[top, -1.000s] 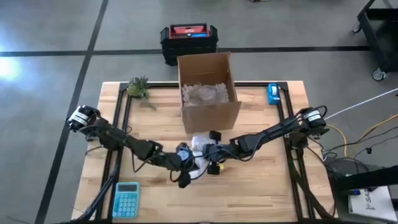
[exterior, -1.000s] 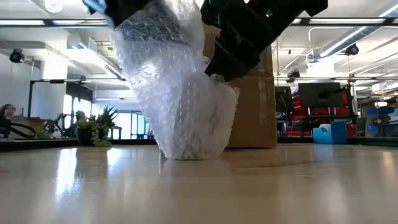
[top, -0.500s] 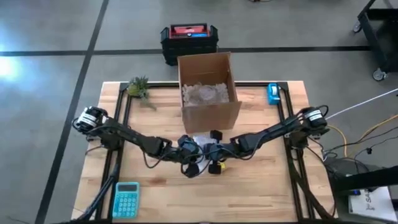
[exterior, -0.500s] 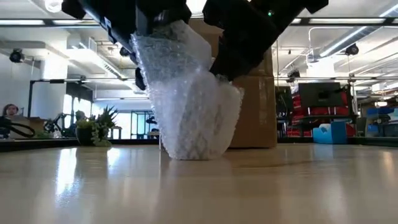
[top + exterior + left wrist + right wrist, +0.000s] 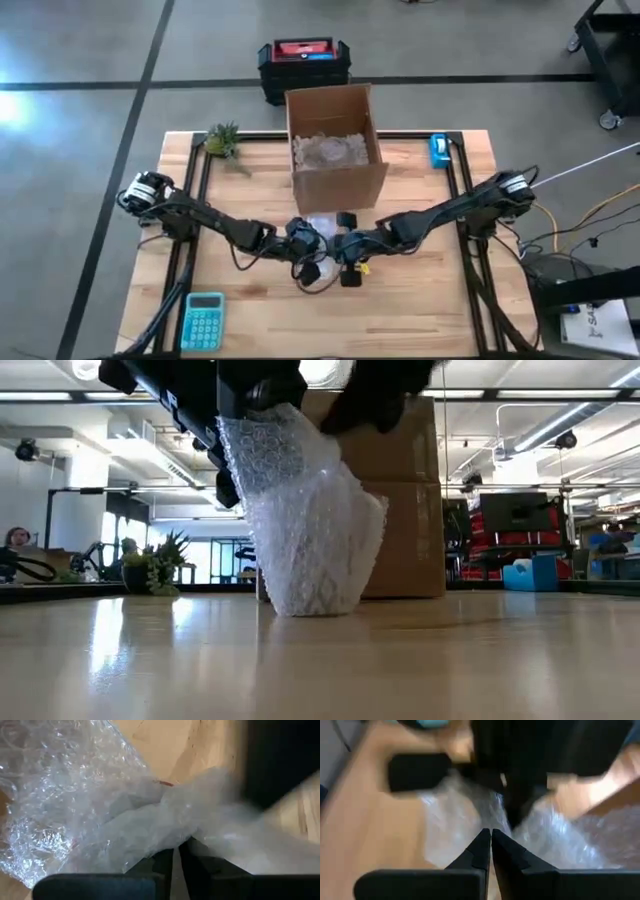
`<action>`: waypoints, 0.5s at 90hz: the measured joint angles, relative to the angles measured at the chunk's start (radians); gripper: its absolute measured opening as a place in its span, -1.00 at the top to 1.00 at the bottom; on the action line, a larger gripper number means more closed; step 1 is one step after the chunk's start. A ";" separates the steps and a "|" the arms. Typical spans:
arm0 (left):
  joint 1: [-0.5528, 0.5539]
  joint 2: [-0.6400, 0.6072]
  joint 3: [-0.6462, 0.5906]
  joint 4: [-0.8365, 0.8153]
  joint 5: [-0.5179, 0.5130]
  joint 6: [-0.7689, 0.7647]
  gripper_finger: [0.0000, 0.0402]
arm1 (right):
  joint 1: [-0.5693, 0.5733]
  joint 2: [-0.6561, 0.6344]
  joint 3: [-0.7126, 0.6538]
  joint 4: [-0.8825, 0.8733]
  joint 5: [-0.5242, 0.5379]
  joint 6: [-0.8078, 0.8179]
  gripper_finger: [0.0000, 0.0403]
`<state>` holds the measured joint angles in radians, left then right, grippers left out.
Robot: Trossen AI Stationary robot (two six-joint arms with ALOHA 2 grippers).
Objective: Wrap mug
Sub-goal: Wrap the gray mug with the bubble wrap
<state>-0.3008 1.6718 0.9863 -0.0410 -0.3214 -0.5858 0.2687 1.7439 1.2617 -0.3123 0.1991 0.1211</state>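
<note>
Middle of the high view: a lumpy bundle of clear bubble wrap [image 5: 318, 228]. Stands on the pale wooden worktop [image 5: 420, 310], just below the open brown cardboard box [image 5: 335, 150]. Mug itself hidden inside the wrap, so cannot be seen.

Seen from the low view, narrower at the bottom and flat on the wood, with a loose flap sticking up toward the upper left of the frame. Box close behind it.

Left pincer [image 5: 176, 851]: comes in from the left of the high view and ends at the lower edge of the bundle. Fingers squeezed almost together, with a fold of the bubble wrap pinched between them.

Right pincer [image 5: 490, 834]: comes in from the right of the high view and ends just beside the left one. Fingers pressed tight together, nothing between them. Tips right next to the wrap; touching or not, cannot tell.

Lower left of the high view: a small teal calculator [image 5: 204, 320]. Upper left corner of the worktop: a little green plant [image 5: 223, 140]. Upper right edge: a small blue thing [image 5: 438, 150]. On the grey floor above the box: a black crate with a red top [image 5: 303, 62].
</note>
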 joint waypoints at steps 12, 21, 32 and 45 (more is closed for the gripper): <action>-0.003 -0.012 -0.002 -0.009 0.008 0.000 0.90 | -0.026 0.058 0.010 0.000 0.000 0.043 0.99; -0.003 -0.034 0.013 -0.056 0.047 0.000 0.90 | -0.040 0.086 0.014 -0.019 -0.005 0.054 0.99; -0.014 -0.088 0.067 -0.155 0.086 -0.028 0.89 | -0.042 0.097 0.012 -0.030 0.006 0.055 0.99; -0.056 -0.136 0.128 -0.278 0.090 -0.061 0.89 | -0.042 0.093 0.010 -0.038 -0.001 0.056 0.99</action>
<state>-0.3566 1.5354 1.1147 -0.3192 -0.2310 -0.6464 0.2270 1.8373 1.2715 -0.3507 0.1986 0.1768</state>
